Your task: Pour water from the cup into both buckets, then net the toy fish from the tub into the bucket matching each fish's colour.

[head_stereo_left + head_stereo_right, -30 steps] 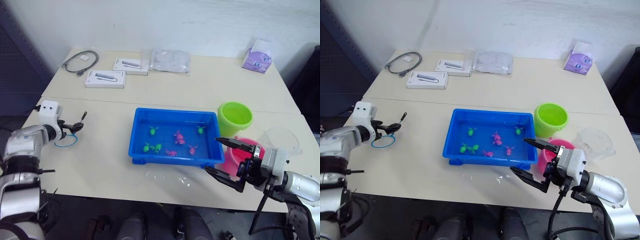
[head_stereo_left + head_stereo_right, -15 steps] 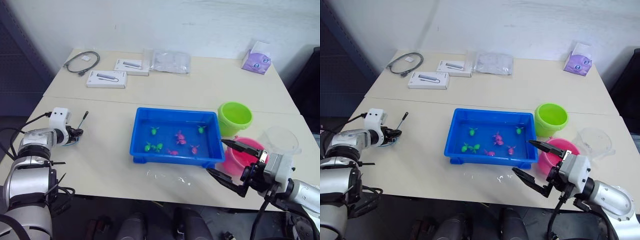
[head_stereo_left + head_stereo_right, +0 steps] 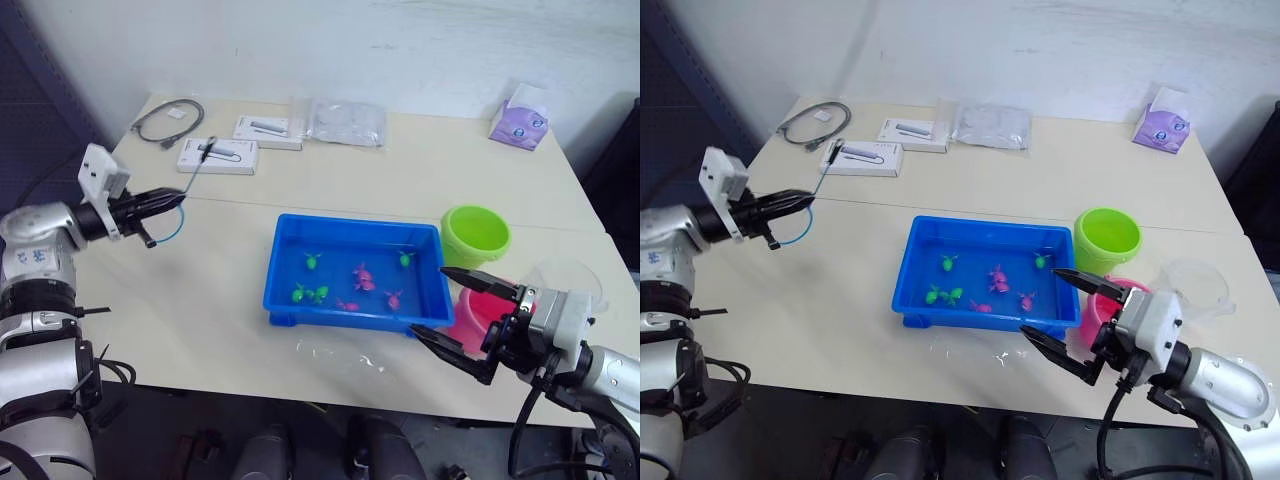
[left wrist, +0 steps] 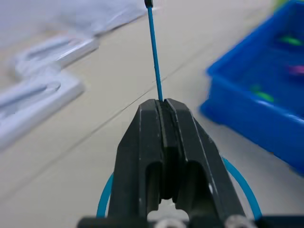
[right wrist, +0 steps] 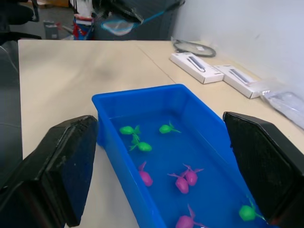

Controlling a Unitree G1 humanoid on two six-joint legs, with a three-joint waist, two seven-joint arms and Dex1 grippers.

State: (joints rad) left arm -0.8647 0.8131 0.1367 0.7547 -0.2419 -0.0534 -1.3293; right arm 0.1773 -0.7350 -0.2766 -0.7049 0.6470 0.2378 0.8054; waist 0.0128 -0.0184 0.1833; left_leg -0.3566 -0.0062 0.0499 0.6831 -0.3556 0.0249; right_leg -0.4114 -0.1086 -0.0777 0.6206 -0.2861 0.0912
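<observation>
My left gripper (image 3: 168,200) is shut on the net (image 3: 172,228), pinching its thin stick (image 4: 154,52) above the table's left side. The blue ring (image 4: 238,176) hangs below the fingers, and the stick's tip points toward the white boxes. The blue tub (image 3: 350,223) sits mid-table with green fish (image 3: 312,262) and pink fish (image 3: 360,277) in water. Right of it stand the green bucket (image 3: 475,235) and the pink bucket (image 3: 482,312), with the clear cup (image 3: 570,282) beyond. My right gripper (image 3: 428,300) hangs open and empty at the tub's near right corner, partly hiding the pink bucket.
Two white boxes (image 3: 218,155) (image 3: 267,130), a coiled grey cable (image 3: 165,118) and a clear plastic bag (image 3: 342,120) lie along the back. A purple tissue pack (image 3: 518,112) sits at the back right. A wet patch (image 3: 340,352) marks the table in front of the tub.
My left gripper has shut on the net's stick and lifted the net off the table, up and toward the back. The right gripper stays open, having drifted only slightly near the tub.
</observation>
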